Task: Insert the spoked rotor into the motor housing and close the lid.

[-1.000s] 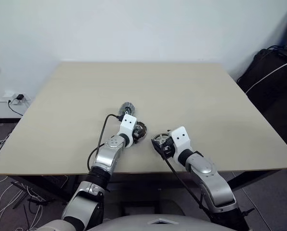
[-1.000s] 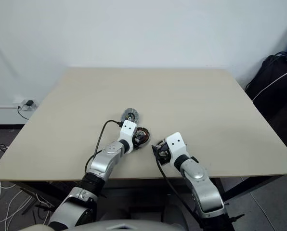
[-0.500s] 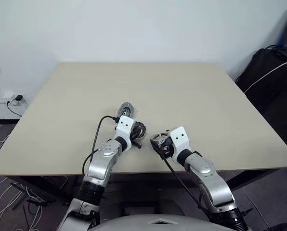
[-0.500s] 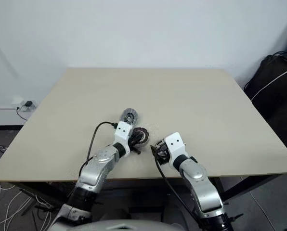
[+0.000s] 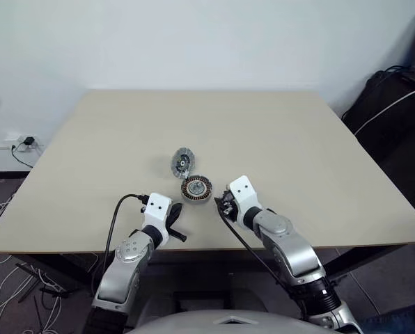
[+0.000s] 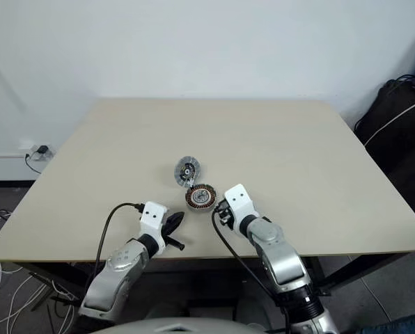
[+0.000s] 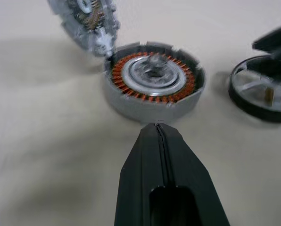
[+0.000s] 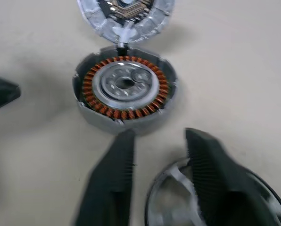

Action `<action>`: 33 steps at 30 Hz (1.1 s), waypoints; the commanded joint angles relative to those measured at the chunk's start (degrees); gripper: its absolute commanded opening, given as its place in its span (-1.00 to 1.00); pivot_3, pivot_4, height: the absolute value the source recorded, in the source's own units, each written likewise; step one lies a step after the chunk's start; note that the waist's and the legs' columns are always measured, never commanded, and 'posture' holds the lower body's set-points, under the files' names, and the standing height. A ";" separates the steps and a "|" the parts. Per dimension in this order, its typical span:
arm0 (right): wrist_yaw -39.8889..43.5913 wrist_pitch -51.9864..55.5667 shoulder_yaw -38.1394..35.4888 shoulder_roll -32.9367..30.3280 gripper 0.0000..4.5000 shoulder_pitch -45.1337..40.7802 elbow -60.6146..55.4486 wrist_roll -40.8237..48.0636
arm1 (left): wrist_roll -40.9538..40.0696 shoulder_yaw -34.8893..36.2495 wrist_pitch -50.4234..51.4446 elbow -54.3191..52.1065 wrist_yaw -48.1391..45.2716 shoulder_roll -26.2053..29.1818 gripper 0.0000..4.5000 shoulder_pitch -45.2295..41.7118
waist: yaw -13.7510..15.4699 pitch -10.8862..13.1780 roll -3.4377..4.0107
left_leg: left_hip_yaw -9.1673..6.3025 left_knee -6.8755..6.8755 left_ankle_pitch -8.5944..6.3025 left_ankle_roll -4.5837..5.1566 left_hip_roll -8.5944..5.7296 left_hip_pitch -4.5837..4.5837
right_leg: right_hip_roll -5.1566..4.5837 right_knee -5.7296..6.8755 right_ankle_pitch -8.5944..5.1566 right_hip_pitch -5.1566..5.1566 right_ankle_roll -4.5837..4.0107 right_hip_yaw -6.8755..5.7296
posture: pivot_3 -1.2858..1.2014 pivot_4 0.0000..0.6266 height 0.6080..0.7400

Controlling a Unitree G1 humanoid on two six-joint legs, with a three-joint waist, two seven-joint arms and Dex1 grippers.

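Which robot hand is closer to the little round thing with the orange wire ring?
The right gripper, just beside the round grey motor housing. The left gripper sits farther off, near the table's front edge.

Beige bench (image 6: 298, 167) standing before a white wall. Motor housing (image 6: 201, 197), copper windings showing, sitting near the front edge; lid (image 6: 188, 169) lying just behind it, touching or nearly so. Left end effector (image 6: 174, 221), fingers pressed together, hovering near the front edge, apart from the housing. Right end effector (image 6: 219, 212) sitting just beside the housing. Dark bag (image 6: 402, 132) resting at far right.
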 commanded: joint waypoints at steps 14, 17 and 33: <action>-3.46 0.87 0.54 7.01 -0.99 -16.19 16.40 -2.50 | 2.54 -3.90 -8.48 -2.94 1.52 -1.10 -1.00 4.00 | -0.64 0.05 0.12 | 0.03 -0.01 0.10 -0.19 -0.08 -0.03 | 0.01 0.00 0.01 -0.04 0.00 -0.02 | 0.03 -1.00 1.00; -3.64 -0.75 0.71 8.08 -0.99 -18.07 20.28 -2.95 | 3.15 -4.00 -8.47 -2.67 1.91 -0.69 -1.00 4.12 | -0.94 0.08 0.17 | 0.04 -0.01 0.10 -0.19 -0.07 -0.04 | 0.01 0.00 0.01 -0.04 0.00 -0.02 | 0.03 -1.00 1.00; -4.25 -11.39 -1.64 10.60 -0.99 -24.96 35.69 -3.58 | 3.75 -3.46 -9.06 -1.92 3.17 -0.61 -1.00 4.23 | -1.38 0.15 0.30 | 0.04 -0.03 0.11 -0.20 -0.02 -0.04 | 0.00 0.00 0.02 -0.05 0.03 -0.01 | 0.03 -1.00 1.00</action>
